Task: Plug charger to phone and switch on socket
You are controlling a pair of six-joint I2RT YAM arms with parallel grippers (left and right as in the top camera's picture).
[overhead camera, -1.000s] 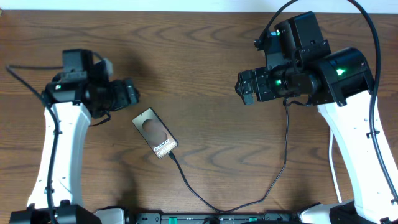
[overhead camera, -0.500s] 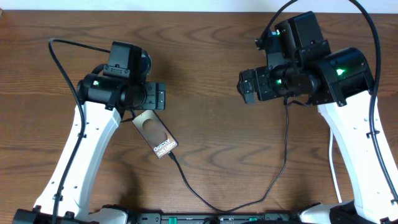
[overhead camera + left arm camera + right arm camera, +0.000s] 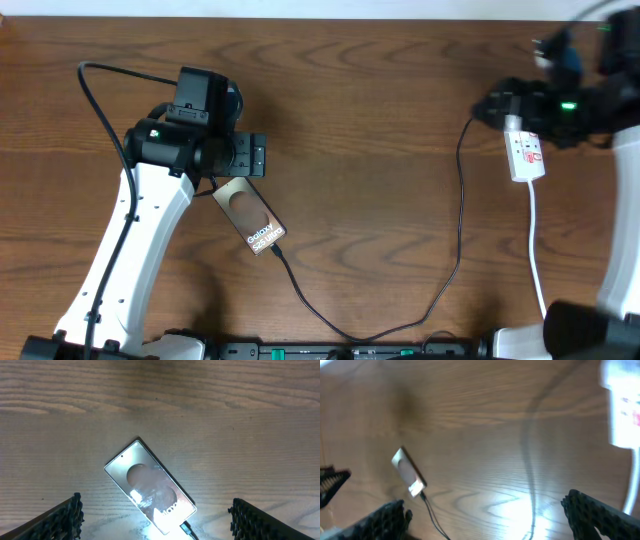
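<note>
While its fingers stand wide apart, the left gripper point(image 3: 256, 158) hovers just beyond the far end of the flat bronze-and-black phone point(image 3: 250, 217), which lies diagonally, left of centre on the dark brown wooden counter point(image 3: 370, 110). Its white arm point(image 3: 120, 260) slants up from the near-left edge, wrist turned right. The thin black charger cable point(image 3: 460, 230) sits in the phone's near end, loops along the near edge and climbs toward the narrow white socket strip point(image 3: 525, 152) at far right, beside the blurred right gripper point(image 3: 487, 510), fingers likewise spread.
</note>
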